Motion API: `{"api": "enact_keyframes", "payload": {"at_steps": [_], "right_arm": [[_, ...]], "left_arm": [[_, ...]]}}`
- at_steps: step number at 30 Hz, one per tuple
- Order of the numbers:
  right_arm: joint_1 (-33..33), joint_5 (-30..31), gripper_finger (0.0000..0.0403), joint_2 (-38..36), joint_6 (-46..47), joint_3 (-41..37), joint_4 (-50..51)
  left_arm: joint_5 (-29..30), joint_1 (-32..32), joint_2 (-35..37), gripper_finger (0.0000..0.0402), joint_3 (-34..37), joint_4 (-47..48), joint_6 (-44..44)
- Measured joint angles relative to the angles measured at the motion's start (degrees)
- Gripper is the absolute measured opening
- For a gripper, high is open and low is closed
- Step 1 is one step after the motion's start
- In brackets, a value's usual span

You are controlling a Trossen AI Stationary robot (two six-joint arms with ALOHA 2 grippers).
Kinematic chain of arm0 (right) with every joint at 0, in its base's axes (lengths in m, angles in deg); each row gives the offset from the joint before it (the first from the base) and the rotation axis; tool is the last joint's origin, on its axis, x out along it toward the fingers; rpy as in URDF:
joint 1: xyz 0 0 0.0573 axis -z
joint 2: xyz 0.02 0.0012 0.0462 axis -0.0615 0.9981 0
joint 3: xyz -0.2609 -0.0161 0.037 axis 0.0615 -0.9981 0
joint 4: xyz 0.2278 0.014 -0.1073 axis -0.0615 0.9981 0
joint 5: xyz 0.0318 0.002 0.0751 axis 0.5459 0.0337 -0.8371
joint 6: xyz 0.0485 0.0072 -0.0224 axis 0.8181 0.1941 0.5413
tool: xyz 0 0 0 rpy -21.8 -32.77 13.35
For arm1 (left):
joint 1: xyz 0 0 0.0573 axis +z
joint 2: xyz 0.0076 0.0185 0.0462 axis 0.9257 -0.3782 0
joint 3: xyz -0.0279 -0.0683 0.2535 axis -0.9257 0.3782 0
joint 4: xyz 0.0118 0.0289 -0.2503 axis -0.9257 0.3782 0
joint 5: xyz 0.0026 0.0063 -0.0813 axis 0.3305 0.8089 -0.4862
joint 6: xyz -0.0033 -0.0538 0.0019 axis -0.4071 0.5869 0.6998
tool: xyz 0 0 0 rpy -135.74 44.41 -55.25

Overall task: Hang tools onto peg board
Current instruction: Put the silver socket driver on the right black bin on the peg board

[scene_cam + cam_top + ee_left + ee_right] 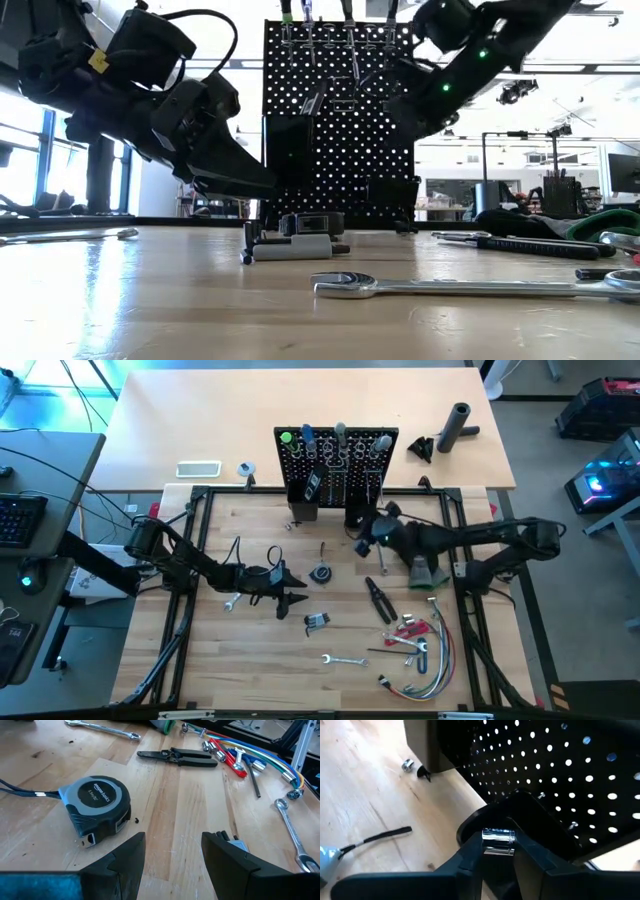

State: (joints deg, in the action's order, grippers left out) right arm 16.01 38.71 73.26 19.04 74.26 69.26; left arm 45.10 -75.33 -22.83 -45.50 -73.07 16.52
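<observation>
The black peg board (335, 460) stands upright at the table's far middle, with several tools on its hooks. My right gripper (364, 541) is just in front of its foot, shut on a small chrome socket (498, 841) above a black cup (530, 815) at the board's base. My left gripper (297, 599) is open and empty, low over the table's middle. A grey tape measure (97, 807) lies just beyond it, and a small black-and-silver tool (317, 621) beside it. Black pliers (380, 600) and a silver wrench (343, 660) lie flat on the table. My right gripper pinches the chrome socket by its round sides (492, 836) between its two fingers. The socket is lifted clear of the table, in front of the peg board's lower part and over the black cup's rim.
A bundle of coloured wires (435, 650), red-handled tools (410, 630) and loose wrenches lie at the near right. A small socket (407, 765) lies by the board's foot. A green-black object (425, 572) lies under the right arm. A black cylinder (458, 426) stands far right.
</observation>
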Motion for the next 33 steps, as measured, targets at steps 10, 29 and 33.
{"api": "enact_keyframes", "payload": {"at_steps": [10,29,33], "right_arm": [[7.1,-14.6,0.0077,0.7,0.1,0.0,-2.2],[6.1,-14.2,0.0137,1.3,0.0,0.0,-2.1],[2.9,-14.4,0.0138,-1.7,0.6,0.0,0.8]], "left_arm": [[0.3,0.0,0.0,0.0188,0.0,0.0,-1.1],[0.9,0.0,0.0,0.0188,0.0,0.7,-1.1],[0.9,0.0,0.0,0.0188,0.0,1.0,-1.1]]}}
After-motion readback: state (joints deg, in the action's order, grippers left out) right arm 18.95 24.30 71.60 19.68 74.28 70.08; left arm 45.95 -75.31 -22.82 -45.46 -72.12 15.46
